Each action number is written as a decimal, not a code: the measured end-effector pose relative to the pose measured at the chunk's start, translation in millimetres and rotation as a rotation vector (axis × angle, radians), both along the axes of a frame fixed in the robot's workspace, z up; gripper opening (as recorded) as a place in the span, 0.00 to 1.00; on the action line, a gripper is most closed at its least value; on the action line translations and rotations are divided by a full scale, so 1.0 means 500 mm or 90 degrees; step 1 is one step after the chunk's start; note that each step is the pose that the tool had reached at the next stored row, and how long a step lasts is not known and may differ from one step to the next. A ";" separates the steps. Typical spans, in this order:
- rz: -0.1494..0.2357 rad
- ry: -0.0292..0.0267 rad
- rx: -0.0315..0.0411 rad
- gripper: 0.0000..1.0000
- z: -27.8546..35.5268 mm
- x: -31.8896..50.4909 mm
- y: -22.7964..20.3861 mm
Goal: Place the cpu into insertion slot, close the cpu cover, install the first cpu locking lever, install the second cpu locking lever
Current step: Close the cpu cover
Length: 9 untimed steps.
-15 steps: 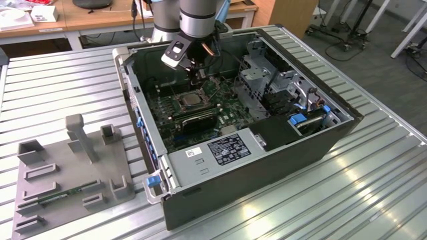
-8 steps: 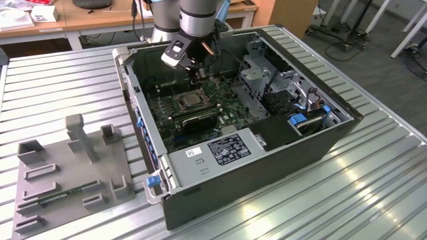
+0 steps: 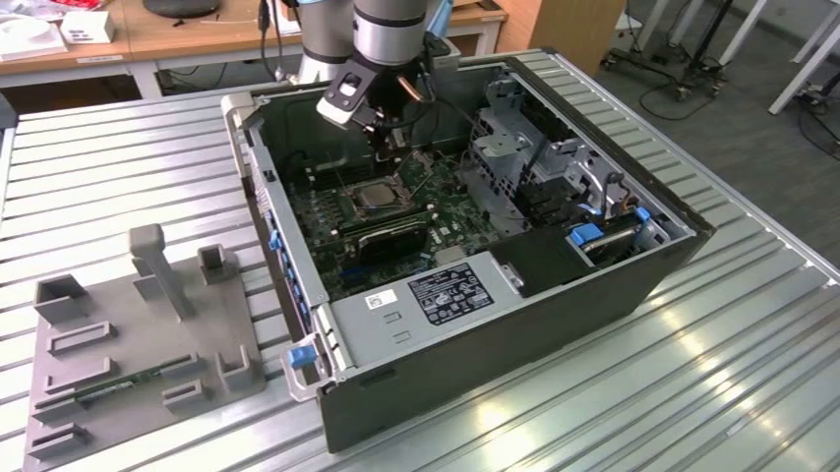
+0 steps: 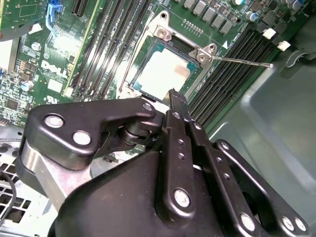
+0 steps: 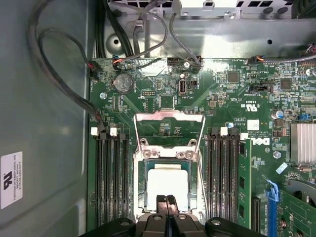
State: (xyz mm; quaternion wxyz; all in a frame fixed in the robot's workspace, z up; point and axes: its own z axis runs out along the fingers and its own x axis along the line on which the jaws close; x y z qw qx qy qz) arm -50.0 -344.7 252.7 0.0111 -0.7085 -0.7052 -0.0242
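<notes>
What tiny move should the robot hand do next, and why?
Probably reach behind the thin silver metal cover frame to tip it down: the square silver-grey chip already lies in its black-rimmed socket, the frame stands open, and the shut hand holds nothing.

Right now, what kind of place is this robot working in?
Probably a robotics lab or workshop: an opened computer case sits on a ribbed metal table, with wooden desks behind.
</notes>
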 end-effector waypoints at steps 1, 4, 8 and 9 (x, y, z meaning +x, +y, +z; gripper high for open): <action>0.000 0.0000 0.0001 0.11 0.001 0.000 0.0000; 0.000 0.0000 0.0001 0.11 0.001 0.000 0.0000; 0.000 0.0001 -0.0002 0.11 0.002 0.000 0.0000; 0.000 0.0002 -0.0003 0.11 0.003 0.000 -0.0001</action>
